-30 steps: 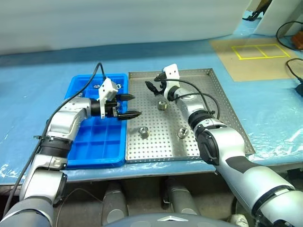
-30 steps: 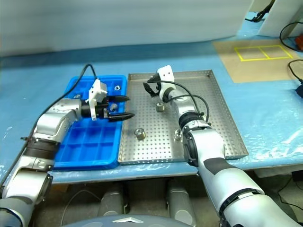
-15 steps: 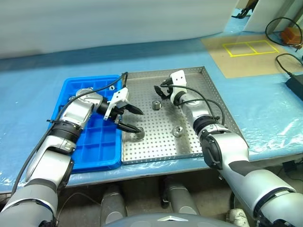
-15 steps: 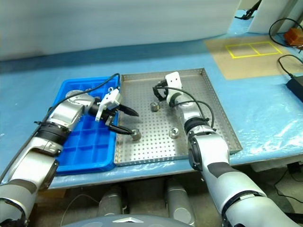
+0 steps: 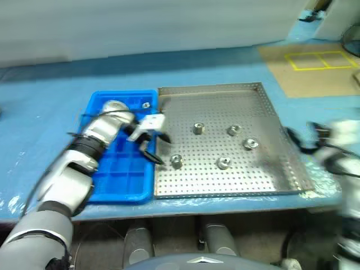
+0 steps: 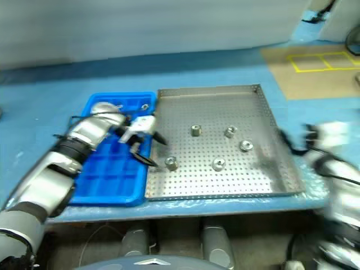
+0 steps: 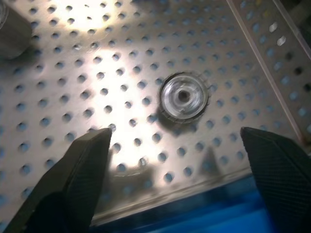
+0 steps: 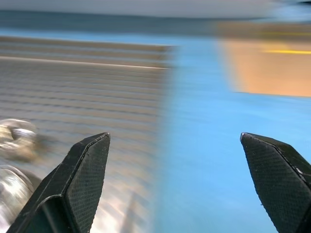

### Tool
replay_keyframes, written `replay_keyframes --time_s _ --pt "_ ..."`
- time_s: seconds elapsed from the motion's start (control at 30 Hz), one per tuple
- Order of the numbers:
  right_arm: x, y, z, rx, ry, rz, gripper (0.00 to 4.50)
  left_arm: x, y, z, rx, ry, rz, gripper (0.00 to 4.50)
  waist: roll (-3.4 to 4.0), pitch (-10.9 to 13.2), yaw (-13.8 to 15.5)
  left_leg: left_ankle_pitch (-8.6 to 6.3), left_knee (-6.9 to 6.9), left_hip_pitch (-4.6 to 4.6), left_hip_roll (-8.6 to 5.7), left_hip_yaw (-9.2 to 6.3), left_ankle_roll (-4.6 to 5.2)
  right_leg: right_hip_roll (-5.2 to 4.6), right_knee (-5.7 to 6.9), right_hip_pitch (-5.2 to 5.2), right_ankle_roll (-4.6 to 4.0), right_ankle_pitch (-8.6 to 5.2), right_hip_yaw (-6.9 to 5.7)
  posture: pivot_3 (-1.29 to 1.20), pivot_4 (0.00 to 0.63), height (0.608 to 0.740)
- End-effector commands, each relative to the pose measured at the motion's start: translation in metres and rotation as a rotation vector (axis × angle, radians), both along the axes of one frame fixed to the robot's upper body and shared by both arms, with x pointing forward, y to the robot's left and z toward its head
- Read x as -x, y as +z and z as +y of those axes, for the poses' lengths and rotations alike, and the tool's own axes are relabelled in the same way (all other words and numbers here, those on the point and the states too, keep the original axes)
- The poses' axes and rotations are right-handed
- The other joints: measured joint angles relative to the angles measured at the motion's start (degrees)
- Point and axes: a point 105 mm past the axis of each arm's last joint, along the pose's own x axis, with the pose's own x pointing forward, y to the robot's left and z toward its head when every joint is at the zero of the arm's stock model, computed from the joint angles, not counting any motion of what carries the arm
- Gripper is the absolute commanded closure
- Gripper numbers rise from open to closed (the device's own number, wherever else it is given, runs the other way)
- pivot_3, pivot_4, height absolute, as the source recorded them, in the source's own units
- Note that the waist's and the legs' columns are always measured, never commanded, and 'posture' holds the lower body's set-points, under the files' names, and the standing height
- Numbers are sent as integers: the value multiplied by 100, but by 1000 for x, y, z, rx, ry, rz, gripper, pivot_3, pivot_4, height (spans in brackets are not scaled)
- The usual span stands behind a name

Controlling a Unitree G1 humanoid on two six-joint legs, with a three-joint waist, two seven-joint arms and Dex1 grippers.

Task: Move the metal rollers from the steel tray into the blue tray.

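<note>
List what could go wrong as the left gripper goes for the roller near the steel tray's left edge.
1. The left gripper stands open with the roller ahead of its fingertips, not between them; closing now would likely miss.
2. That roller sits close to the steel tray rim beside the blue tray; a finger might catch the rim.
3. A nudge may roll it away.

A blue plastic sheet (image 5: pixel 50 107) covers the tabletop, wrinkled and glossy along its near edge. At the far right lies a brown cardboard panel (image 5: pixel 306 79) carrying a yellow taped rectangle (image 5: pixel 315 59) split into 2 boxes. A pale wall (image 5: pixel 140 25) runs behind. A black cable (image 5: pixel 353 42) curls at the right edge.
</note>
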Motion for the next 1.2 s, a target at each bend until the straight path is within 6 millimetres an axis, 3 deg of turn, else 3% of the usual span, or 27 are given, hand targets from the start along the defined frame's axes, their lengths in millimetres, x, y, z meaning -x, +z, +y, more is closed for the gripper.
replay_keyframes --time_s 0.03,0.23,0.57,0.9,1.2 --pt "5 33 57 -28 183 -81 0 5 5 -31 -8 -147 -54 41 -67 -39 -279 -17 19 4 -6 -49 -21 10 -4 10 17 -3 3 -714 150 740" --pt "8 55 76 -60 188 -112 0 5 15 -40 56 -158 -55 41 -63 -46 -655 -38 45 -13 -29 -99 -44 -10 -48 13 47 -2 5 -705 150 740" --pt "0 60 90 -83 258 -77 0 7 25 -31 67 -173 -79 41 -51 -48 -663 -65 48 -39 -46 -102 15 -36 -70 15 10 21 -5 -675 150 740" --pt "-2 54 100 -94 284 -60 0 23 6 -12 -9 -207 -34 41 -48 -46 -645 -66 44 -35 -64 -100 36 -62 -75 18 11 20 -12 -642 150 740" --pt "-3 56 105 -85 288 -55 0 30 -8 -15 -24 -202 -1 41 -47 -46 -646 -76 58 -29 -83 -100 18 -80 -55 22 13 19 -8 -633 150 740"
